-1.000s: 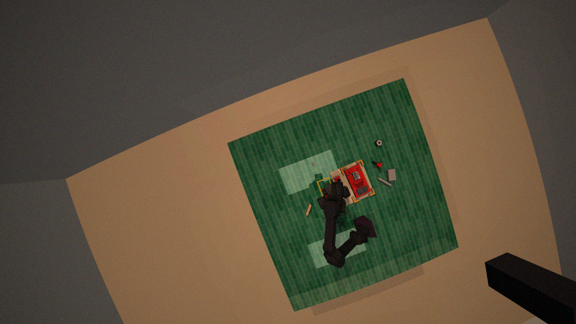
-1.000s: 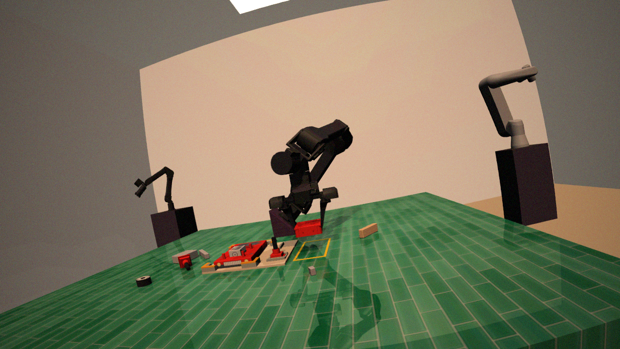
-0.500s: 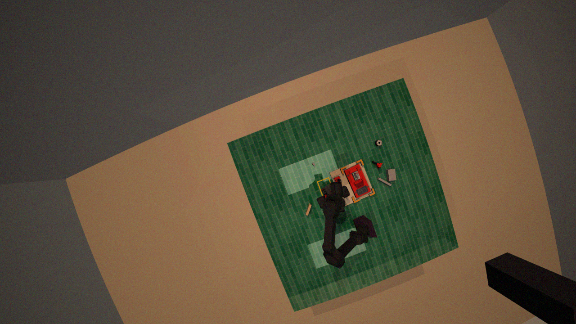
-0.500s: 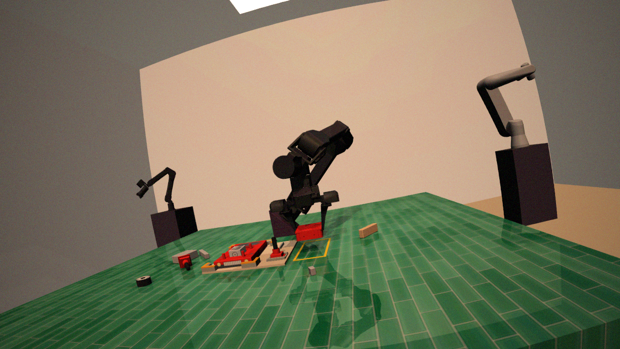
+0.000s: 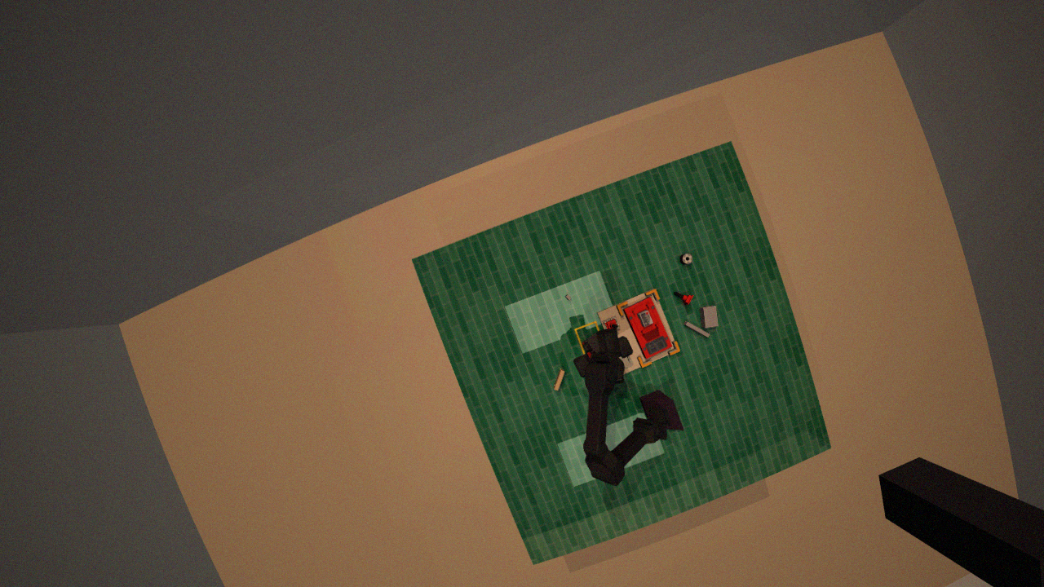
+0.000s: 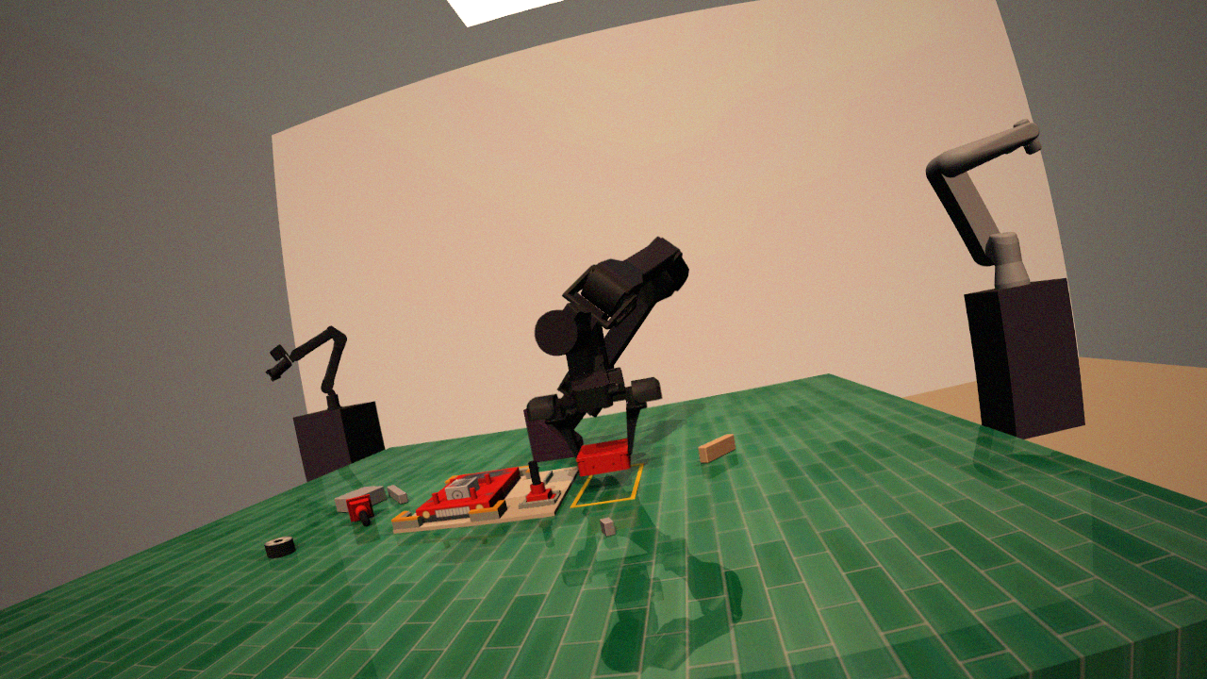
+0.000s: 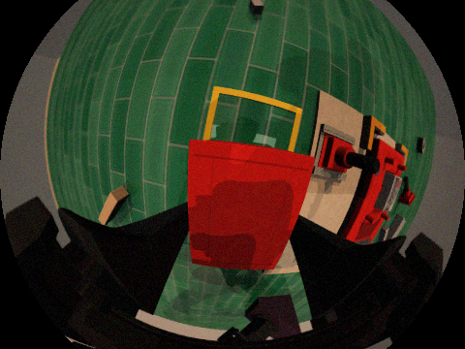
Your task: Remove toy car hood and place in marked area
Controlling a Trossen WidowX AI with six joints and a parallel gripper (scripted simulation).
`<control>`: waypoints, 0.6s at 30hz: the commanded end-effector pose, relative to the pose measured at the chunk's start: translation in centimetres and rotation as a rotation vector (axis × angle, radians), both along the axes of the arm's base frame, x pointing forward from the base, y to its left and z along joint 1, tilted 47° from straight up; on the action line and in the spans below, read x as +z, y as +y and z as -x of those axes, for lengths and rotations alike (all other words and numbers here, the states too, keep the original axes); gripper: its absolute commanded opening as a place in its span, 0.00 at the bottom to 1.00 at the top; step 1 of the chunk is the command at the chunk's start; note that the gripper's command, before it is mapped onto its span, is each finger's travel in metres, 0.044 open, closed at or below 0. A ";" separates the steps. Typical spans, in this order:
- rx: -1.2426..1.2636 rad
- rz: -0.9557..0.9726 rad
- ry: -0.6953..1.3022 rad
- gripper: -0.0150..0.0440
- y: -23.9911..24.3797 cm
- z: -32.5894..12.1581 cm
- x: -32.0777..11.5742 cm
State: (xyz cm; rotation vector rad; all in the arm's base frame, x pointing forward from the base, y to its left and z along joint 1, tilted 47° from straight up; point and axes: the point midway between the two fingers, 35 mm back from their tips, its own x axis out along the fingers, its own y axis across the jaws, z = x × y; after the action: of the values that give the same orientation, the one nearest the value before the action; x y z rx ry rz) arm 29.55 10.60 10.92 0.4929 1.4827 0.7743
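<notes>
Arm (image 6: 620,290): matte black all over, blocky angular links, one round disc-shaped joint housing at the wrist. No cables, screws or markings discernible. Gripper (image 6: 603,443): same black; wide crossbar body, two slim tapering fingers (image 6: 631,426). Base (image 5: 662,408): dark, boxy, faintly purplish.
</notes>
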 end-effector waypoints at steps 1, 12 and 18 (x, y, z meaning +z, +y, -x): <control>-0.004 -0.005 0.003 0.25 0.2 0.1 -0.2; -0.003 -0.006 0.003 0.25 0.7 0.2 -0.5; -0.003 -0.006 0.003 0.25 0.9 0.2 -0.7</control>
State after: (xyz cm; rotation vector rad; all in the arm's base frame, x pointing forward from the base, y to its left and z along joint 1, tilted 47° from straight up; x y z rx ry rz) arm 29.32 11.31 10.27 0.4946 1.4838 0.7758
